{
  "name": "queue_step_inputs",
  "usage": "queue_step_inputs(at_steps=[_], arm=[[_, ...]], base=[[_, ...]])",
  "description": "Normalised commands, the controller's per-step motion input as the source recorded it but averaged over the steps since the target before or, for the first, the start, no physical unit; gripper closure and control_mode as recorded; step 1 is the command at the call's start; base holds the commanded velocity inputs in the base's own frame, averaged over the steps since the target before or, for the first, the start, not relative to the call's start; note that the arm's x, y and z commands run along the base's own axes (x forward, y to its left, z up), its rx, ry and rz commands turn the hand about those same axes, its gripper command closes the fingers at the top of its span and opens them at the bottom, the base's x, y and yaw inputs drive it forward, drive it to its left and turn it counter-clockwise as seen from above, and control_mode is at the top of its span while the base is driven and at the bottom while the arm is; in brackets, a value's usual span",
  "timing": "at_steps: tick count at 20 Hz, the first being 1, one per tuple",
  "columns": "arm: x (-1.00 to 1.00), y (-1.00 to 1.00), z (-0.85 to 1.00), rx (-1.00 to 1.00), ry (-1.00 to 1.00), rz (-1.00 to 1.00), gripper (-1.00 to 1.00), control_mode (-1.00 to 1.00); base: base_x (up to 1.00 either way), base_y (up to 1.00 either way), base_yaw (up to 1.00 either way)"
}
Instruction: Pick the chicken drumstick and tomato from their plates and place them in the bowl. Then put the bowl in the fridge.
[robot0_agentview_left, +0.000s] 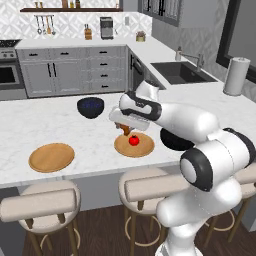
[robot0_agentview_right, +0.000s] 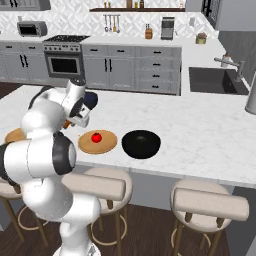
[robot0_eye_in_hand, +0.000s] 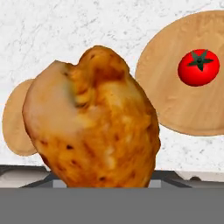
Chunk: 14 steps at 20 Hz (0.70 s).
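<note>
You have the drumstick (robot0_eye_in_hand: 94, 122) in the gripper (robot0_agentview_left: 123, 129) — the hand view shows it close up, fat end toward the camera, rising from between the jaws, which are closed on it. In the left base view the drumstick hangs off the counter (robot0_agentview_left: 30, 125), above the far left rim of the tomato's plate (robot0_agentview_left: 142, 147), not touching it.

Take that plate as your landmark. The tomato (robot0_agentview_left: 134, 140) sits on it, a little toward its far side, upright with the dark stem spot on top. The black bowl (robot0_agentview_right: 141, 144) stands just beside the plate on its right in the right base view, near the counter's front edge; from the left base view the arm hides only part of it. The bare plate (robot0_agentview_left: 51, 157) lies well to the left of the tomato's plate, also along the front edge. In the hand view its rim peeks out behind the drumstick on the left, while the tomato's plate shows at the upper right.

Beyond the tomato's plate and to its left — farther from you — stands a smaller blue-speckled bowl (robot0_agentview_left: 90, 107). Three stools (robot0_agentview_left: 42, 200) line the near side of the counter, below the plates. A sink (robot0_agentview_left: 182, 71) is set in the side counter beyond and to the right, with a paper towel roll (robot0_agentview_left: 236, 76) near it.
</note>
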Motion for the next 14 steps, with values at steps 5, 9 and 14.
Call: queue_step_inputs(at_steps=[5, 9, 14], arm=[[0.0, -0.99, 0.0, 0.0, 0.05, -0.12, 1.0, -1.0], [0.0, -0.95, 0.0, -0.03, 0.03, -0.11, 1.0, -1.0], [0.05, -0.73, -0.03, -0.09, 0.01, -0.1, 1.0, -1.0]], base=[[0.0, 0.0, 0.0], [0.0, 0.0, 0.0], [0.0, 0.0, 0.0]])
